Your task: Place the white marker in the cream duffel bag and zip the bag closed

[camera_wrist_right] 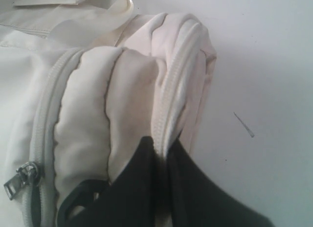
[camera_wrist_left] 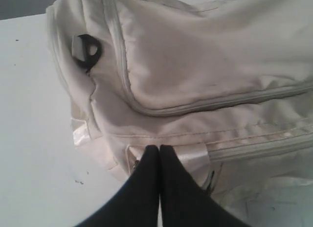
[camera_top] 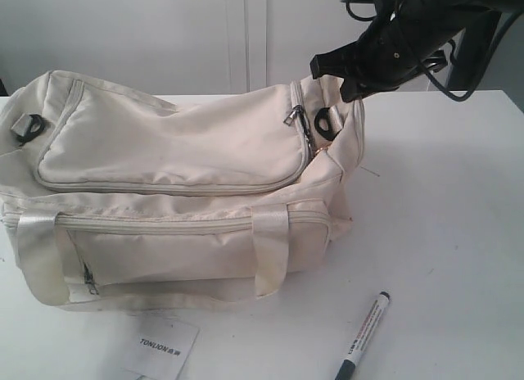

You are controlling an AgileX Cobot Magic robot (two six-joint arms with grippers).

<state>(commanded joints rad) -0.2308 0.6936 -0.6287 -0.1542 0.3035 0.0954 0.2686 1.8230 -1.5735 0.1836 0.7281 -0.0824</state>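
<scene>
"Looking at the edges first, where does the bag (camera_top: 180, 192) sit?" asks one.

"On the white surface (camera_top: 442, 216)," says the other. "It fills the left and middle of the exterior view, and its left end reaches the frame's edge. Bare surface lies open to its right and along the front. A printed card (camera_top: 164, 347) lies just by the bag's front bottom edge. The marker (camera_top: 363, 337) lies flat on the surface in front of the bag's right end, apart from it and outside it."

"And the zip?"

"The top zip pull (camera_top: 295, 115) sits near the right end, beside a black clip (camera_top: 326, 122)."

"What does the right hand (camera_wrist_right: 160, 144) hold?"

"Its fingers are pinched narrow on a fold at the bag's right end, with the zip seam caught between them."

"And the left hand (camera_wrist_left: 159, 149)?"

"Its fingers are pressed together with nothing between them. Their tips are near the bag's left end, by the shiny handle strap (camera_wrist_left: 193, 152). Whether they touch the cloth cannot be told."
</scene>
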